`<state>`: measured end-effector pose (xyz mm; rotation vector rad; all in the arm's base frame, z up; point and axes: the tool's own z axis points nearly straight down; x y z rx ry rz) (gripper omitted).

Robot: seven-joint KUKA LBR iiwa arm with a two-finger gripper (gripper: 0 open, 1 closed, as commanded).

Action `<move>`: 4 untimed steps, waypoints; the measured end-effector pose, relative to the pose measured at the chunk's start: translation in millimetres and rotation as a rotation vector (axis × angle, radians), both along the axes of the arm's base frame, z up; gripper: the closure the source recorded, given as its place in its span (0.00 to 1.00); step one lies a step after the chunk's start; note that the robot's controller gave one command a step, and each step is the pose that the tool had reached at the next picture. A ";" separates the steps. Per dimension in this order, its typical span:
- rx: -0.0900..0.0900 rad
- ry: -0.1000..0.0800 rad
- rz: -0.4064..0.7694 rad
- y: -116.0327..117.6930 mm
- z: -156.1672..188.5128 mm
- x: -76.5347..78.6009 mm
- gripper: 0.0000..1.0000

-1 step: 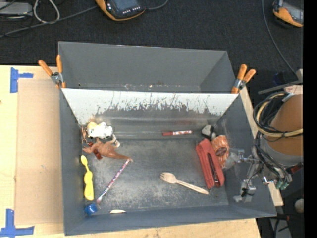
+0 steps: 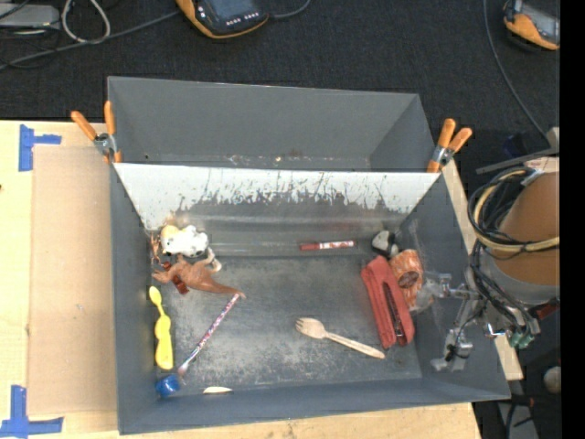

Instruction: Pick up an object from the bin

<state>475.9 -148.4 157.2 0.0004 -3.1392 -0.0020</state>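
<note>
The pincer [image 2: 454, 347] is hanging over the right wall of the bin [image 2: 274, 131], just beside the red oblong case [image 2: 388, 302] lying along the floor's right edge; how open it is cannot be told; nothing is looking lifted, so the grasp is still waiting.

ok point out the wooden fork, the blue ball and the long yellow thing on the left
wooden fork [image 2: 352, 343]: camera view, middle of its handle
blue ball [image 2: 166, 388]: camera view, its centre
long yellow thing [image 2: 164, 344]: camera view, its wider lower half
</note>
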 end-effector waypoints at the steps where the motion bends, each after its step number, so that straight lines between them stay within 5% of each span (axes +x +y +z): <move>1: 0.000 -0.003 0.037 20.4 54.6 57.8 0.00; 2: 0.001 0.001 0.094 29.6 -24.9 56.8 0.00; 3: -0.005 -0.029 0.181 54.4 -87.6 1.6 0.00; 4: 0.000 -0.010 0.155 110.7 -53.7 25.9 0.00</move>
